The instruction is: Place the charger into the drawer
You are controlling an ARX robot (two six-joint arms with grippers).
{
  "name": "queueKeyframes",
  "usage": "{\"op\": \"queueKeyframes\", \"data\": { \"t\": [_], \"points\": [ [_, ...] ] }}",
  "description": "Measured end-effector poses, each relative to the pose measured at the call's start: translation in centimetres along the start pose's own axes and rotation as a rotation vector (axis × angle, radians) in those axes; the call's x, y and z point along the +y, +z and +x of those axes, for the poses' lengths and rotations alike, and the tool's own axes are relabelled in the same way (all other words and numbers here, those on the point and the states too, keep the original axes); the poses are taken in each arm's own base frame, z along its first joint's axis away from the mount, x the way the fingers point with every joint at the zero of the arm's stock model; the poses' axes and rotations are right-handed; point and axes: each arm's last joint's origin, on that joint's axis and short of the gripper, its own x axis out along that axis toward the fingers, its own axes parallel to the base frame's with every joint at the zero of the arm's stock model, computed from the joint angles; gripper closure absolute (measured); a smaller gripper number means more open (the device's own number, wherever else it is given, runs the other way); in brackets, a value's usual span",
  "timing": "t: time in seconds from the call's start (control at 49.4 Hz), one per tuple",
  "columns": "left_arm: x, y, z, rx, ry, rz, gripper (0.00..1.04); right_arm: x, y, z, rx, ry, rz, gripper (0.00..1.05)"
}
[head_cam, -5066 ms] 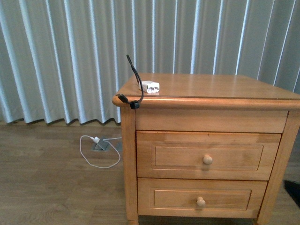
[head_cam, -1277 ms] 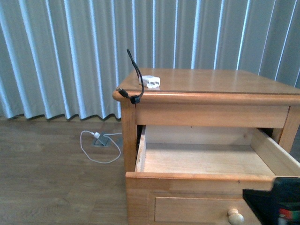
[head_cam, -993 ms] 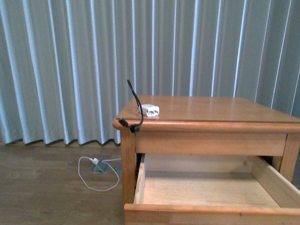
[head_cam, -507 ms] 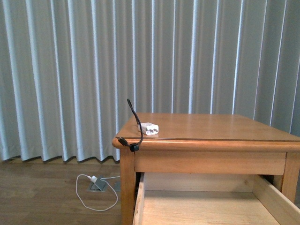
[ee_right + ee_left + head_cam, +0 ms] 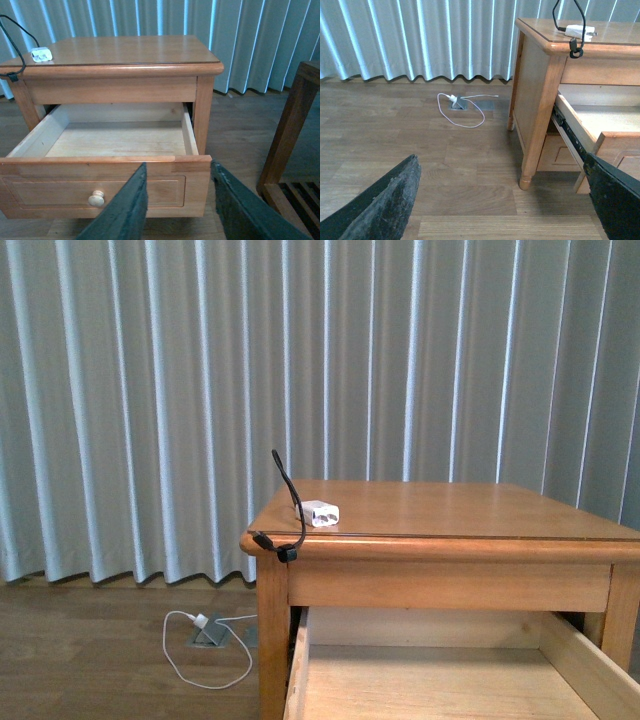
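The white charger (image 5: 320, 513) lies on the nightstand top near its front left corner, and its black cable (image 5: 293, 502) arcs up and droops over the edge. It also shows as the charger (image 5: 581, 31) and the charger (image 5: 41, 54) in the wrist views. The drawer (image 5: 107, 182) is pulled out, with a pale bare interior and a round knob (image 5: 96, 198); the front view shows the drawer (image 5: 300, 670) too. My right gripper (image 5: 177, 205) is open in front of the drawer front. Beside the nightstand, low over the floor, my left gripper (image 5: 502, 210) is open. Neither gripper appears in the front view.
The nightstand (image 5: 450, 510) stands before pale curtains (image 5: 150, 390). A white cable with a white plug (image 5: 200, 635) lies on the wood floor by a floor socket. A wooden frame (image 5: 290, 135) stands close beside the nightstand on the side away from the charger.
The drawer has been pulled open since the earliest frame. The front view has risen, so the drawer front dropped out of sight. The charger has not moved.
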Motion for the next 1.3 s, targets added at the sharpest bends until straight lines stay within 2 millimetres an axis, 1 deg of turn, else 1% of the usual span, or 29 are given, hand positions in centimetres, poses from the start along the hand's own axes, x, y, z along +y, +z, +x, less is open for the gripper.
{"op": "queueKeyframes", "data": {
  "t": [0.324, 0.344, 0.405, 0.547, 0.608, 0.648, 0.689, 0.709, 0.811, 0.892, 0.912, 0.993, 1.033, 1.054, 1.216, 1.236, 1.256, 1.297],
  "points": [
    [0.0, 0.0, 0.0, 0.000, 0.000, 0.000, 0.06, 0.0, 0.0, 0.0, 0.000, 0.000, 0.000, 0.08],
    [0.0, 0.0, 0.0, 0.000, 0.000, 0.000, 0.06, 0.0, 0.0, 0.0, 0.000, 0.000, 0.000, 0.07],
    [0.0, 0.0, 0.0, 0.000, 0.000, 0.000, 0.06, 0.0, 0.0, 0.0, 0.000, 0.000, 0.000, 0.09],
    [0.0, 0.0, 0.0, 0.002, 0.002, 0.001, 0.06, 0.0, 0.0, 0.0, 0.000, 0.000, 0.000, 0.09],
    [-0.1, -0.3, 0.2, 0.104, 0.039, 0.024, 0.06, 0.0, 0.0, 0.0, 0.000, 0.000, 0.000, 0.09],
    [-0.3, -0.4, 0.7, 0.169, 0.049, 0.048, 0.06, 0.0, 0.0, 0.0, 0.000, 0.000, 0.000, 0.09],
    [-0.9, -0.2, 1.6, 0.223, 0.012, 0.071, 0.06, 0.0, 0.0, 0.0, 0.000, 0.000, 0.000, 0.09],
    [-1.2, 0.1, 2.1, 0.232, -0.013, 0.076, 0.06, 0.0, 0.0, 0.0, 0.000, 0.000, 0.000, 0.09],
    [-2.2, 2.9, 5.0, 0.194, -0.091, 0.087, 0.06, 0.0, 0.0, 0.0, 0.000, 0.000, 0.000, 0.09],
    [-3.4, 5.0, 8.9, 0.165, -0.167, 0.099, 0.06, 0.0, 0.0, 0.0, 0.000, 0.000, 0.000, 0.09],
    [-3.7, 5.2, 9.7, 0.164, -0.176, 0.105, 0.06, 0.0, 0.0, 0.0, 0.000, 0.000, 0.000, 0.09],
    [-5.5, 6.1, 14.1, 0.153, -0.234, 0.125, 0.06, 0.0, 0.0, 0.0, 0.000, 0.000, 0.000, 0.09],
    [-6.5, 6.4, 15.9, 0.152, -0.256, 0.125, 0.06, 0.0, 0.0, 0.0, 0.000, 0.000, 0.000, 0.09],
    [-6.6, 6.4, 16.2, 0.153, -0.261, 0.125, 0.06, 0.0, 0.0, 0.0, 0.000, 0.000, 0.000, 0.09],
    [-9.4, 7.6, 21.9, 0.138, -0.283, 0.120, 0.06, 0.0, 0.0, 0.0, 0.000, 0.000, 0.000, 0.09],
    [-9.9, 7.9, 23.0, 0.132, -0.279, 0.119, 0.06, 0.0, 0.0, 0.0, 0.000, 0.000, 0.000, 0.09],
    [-10.0, 8.0, 23.3, 0.129, -0.281, 0.118, 0.06, 0.0, 0.0, 0.0, 0.000, 0.000, 0.000, 0.09],
    [-10.6, 8.4, 24.7, 0.122, -0.282, 0.114, 0.06, 0.0, 0.0, 0.0, 0.000, 0.000, 0.000, 0.09]
  ]
}}
